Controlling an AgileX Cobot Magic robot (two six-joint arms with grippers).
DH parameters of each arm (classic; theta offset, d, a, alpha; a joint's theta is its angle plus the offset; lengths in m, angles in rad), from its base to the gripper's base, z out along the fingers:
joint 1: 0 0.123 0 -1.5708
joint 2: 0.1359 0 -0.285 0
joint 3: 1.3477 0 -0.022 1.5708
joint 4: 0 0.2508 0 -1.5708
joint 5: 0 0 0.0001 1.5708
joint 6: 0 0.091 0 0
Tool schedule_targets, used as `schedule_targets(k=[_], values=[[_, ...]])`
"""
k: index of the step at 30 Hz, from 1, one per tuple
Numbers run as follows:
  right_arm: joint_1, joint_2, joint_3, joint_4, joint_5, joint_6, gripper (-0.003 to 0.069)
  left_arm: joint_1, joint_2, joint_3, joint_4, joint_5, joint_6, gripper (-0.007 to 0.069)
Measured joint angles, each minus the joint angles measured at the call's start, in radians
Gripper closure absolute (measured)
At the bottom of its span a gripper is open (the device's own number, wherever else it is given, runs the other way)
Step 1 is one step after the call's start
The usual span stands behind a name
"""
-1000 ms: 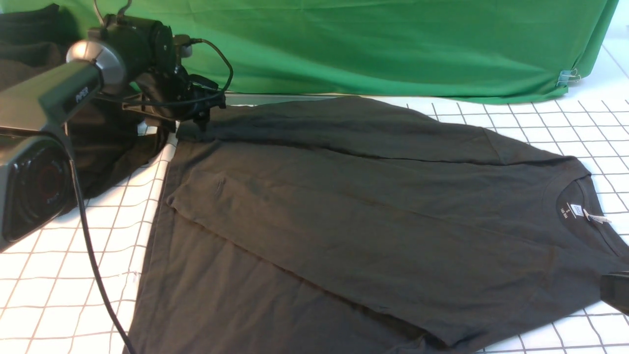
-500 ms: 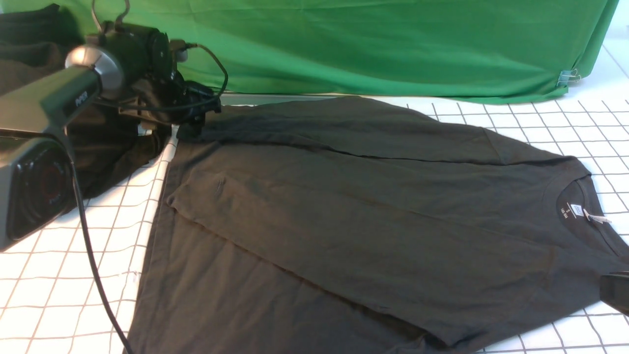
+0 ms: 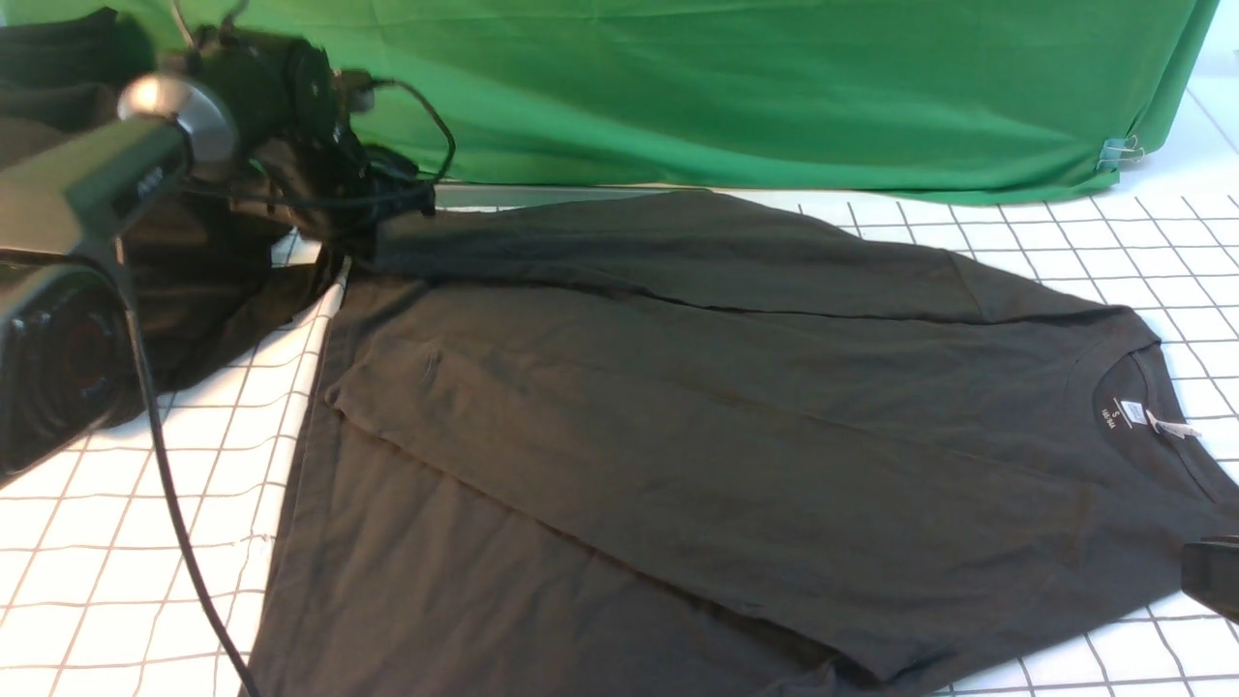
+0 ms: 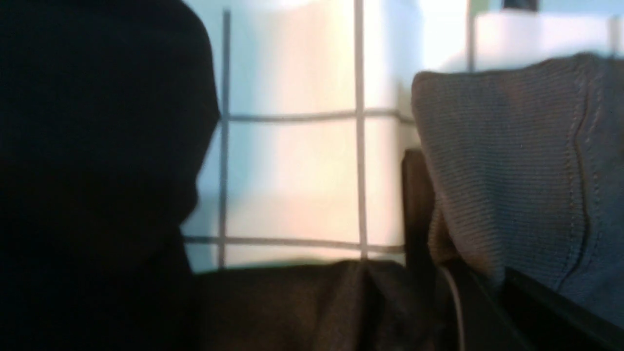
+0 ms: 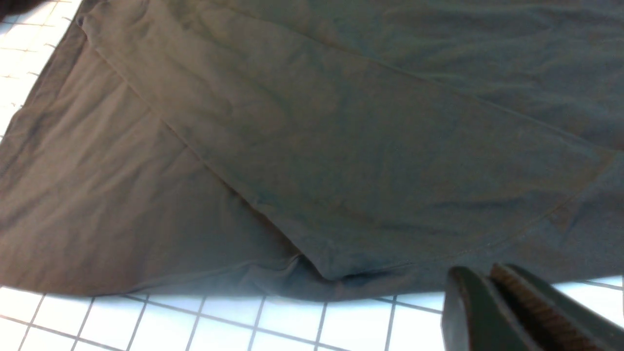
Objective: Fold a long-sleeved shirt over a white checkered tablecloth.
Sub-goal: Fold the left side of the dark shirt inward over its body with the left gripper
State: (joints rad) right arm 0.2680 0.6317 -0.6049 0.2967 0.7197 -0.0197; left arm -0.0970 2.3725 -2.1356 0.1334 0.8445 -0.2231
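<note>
The long-sleeved shirt (image 3: 716, 426) lies spread flat on the white checkered tablecloth (image 3: 116, 503), plain dark side up, neck and white label (image 3: 1128, 414) to the right. No print shows. One sleeve is folded across its far edge. My left gripper (image 3: 387, 227) is at the far left, shut on that sleeve's end; the left wrist view shows the ribbed cuff (image 4: 507, 165) pinched there. My right gripper (image 5: 480, 275) is shut and empty, well above the tablecloth (image 5: 243, 321) just off the shirt's near edge (image 5: 341, 282); only a dark corner of it (image 3: 1212, 573) shows in the front view.
A plain green cloth (image 3: 774, 87) hangs along the back, held by a metal clip (image 3: 1118, 150) at the right. A blacker garment bundle (image 3: 213, 281) lies at the far left behind my left arm (image 3: 87, 194). The arm's cable (image 3: 174, 503) trails down over the tablecloth.
My left gripper has closed on the sleeve end, almost without moving from its place. The right gripper has stayed where it was.
</note>
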Motion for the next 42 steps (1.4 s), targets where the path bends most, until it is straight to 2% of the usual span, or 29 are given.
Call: schedule_targets(k=[7, 11, 15, 25, 30, 42], values=[[0.0, 0.0, 0.0, 0.0, 0.0, 0.0, 0.0616, 0.0, -0.096, 0.0, -0.047, 0.041, 0.021, 0.0596], [0.0, 0.0, 0.0, 0.0, 0.0, 0.008, 0.0616, 0.0, -0.14, 0.0, -0.116, 0.182, 0.081, 0.0596], [0.0, 0.013, 0.0, -0.001, 0.0, 0.02, 0.0616, 0.0, -0.193, 0.012, -0.12, 0.342, 0.1, 0.0596], [0.0, 0.043, 0.0, -0.002, -0.002, 0.02, 0.0616, -0.001, -0.45, 0.366, -0.124, 0.366, 0.07, 0.0596], [0.0, 0.043, 0.0, -0.002, -0.013, 0.004, 0.0616, -0.039, -0.555, 0.523, -0.124, 0.368, 0.064, 0.0596], [0.0, 0.043, 0.0, -0.002, -0.012, -0.002, 0.0607, -0.069, -0.603, 0.762, -0.14, 0.358, 0.02, 0.0596]])
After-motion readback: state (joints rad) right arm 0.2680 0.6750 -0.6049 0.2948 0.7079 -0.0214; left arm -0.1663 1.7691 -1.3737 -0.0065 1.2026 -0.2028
